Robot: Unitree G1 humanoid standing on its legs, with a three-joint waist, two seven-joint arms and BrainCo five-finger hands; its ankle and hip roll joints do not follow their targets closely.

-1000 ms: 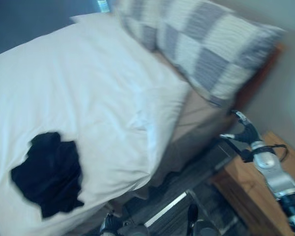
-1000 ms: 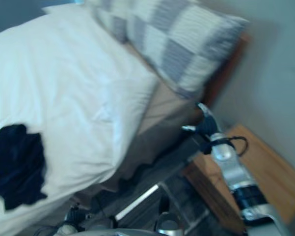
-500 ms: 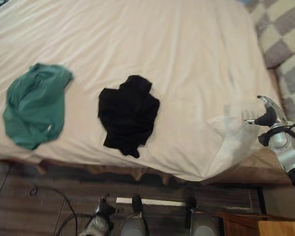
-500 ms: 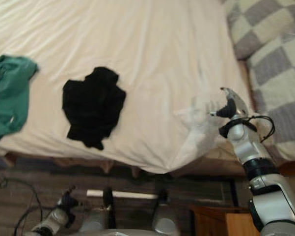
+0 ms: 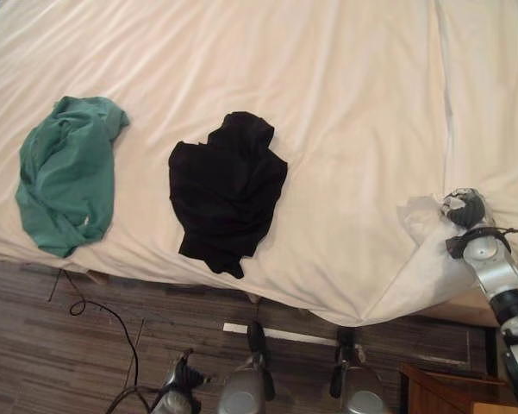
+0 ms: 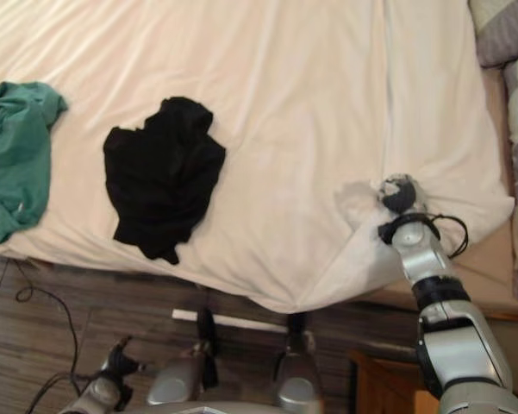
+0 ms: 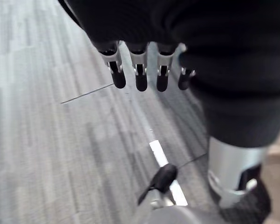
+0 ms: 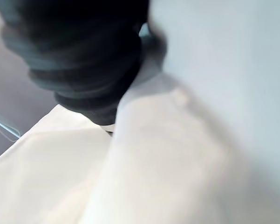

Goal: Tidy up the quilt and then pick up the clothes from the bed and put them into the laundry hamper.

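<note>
Holding quilt (image 6: 267,129) corner with right hand (image 6: 399,195) at near bed edge, cloth bunched round it; fingers buried in fabric, so can't tell my grip. Judging this as quilt-tidying step: corner drawn toward pillow (image 6: 510,78) end to flatten cover. Left hand (image 7: 140,70) hangs low over floor (image 7: 46,140), fingers straight, holding nothing, idle. Black garment (image 6: 162,177) and green garment (image 6: 15,159) lie on quilt, well apart, untouched. Hamper unseen.

White quilt (image 5: 327,103) spread flat; crumpled black (image 5: 227,190), green clothes (image 5: 66,172) atop.
</note>
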